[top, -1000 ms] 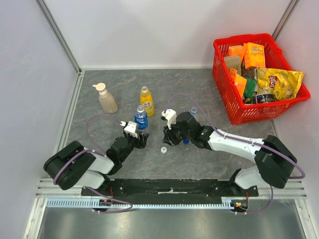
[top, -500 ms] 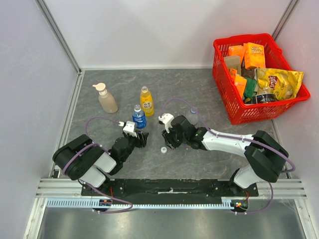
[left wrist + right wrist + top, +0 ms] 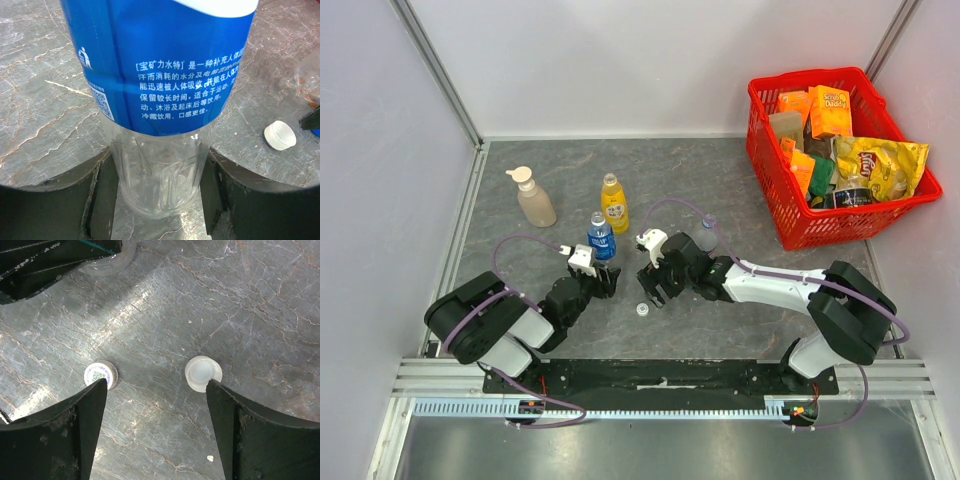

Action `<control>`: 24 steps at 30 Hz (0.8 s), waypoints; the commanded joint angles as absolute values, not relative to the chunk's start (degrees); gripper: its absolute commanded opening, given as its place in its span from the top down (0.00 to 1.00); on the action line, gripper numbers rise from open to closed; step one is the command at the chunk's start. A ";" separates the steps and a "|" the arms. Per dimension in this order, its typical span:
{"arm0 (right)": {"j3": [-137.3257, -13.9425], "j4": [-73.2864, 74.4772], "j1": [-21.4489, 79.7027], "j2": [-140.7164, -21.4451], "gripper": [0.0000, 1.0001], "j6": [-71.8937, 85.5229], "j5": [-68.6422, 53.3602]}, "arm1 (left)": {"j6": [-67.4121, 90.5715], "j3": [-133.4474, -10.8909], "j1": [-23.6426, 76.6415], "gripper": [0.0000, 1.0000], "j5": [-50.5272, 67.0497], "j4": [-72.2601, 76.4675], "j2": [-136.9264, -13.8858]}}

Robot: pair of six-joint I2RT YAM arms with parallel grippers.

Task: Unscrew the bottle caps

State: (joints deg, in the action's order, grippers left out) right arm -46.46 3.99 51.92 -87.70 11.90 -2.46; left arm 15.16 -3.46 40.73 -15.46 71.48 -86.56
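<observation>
A clear bottle with a blue label stands upright on the table. My left gripper is shut on its lower body, one finger on each side. From above, this bottle is just beyond the left gripper. My right gripper hangs open over the table, holding nothing. Two white caps lie loose by its fingertips: a printed one at the left finger and an upturned one at the right. The top view shows only one cap. The yellow juice bottle and another clear bottle stand farther back.
A beige pump-top soap bottle stands at the back left. A red basket full of mixed goods sits at the back right. Grey walls enclose the marbled table on the left, back and right.
My right gripper has opened and lowered slightly. A second white cap now lies on the table beside it. The left gripper still holds the blue-label bottle.
</observation>
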 commanded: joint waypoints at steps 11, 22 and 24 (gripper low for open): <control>-49.13 3.69 52.12 -82.88 0.09 11.16 -1.58 | 17.66 -4.31 42.54 0.63 -18.63 63.55 -84.20; -49.04 3.78 52.12 -82.09 0.06 10.81 -1.76 | 19.51 -5.19 45.09 0.36 -22.23 57.05 -81.74; -48.96 3.78 52.21 -81.83 0.06 10.72 -1.58 | 19.95 -5.27 45.52 0.33 -23.02 56.08 -81.56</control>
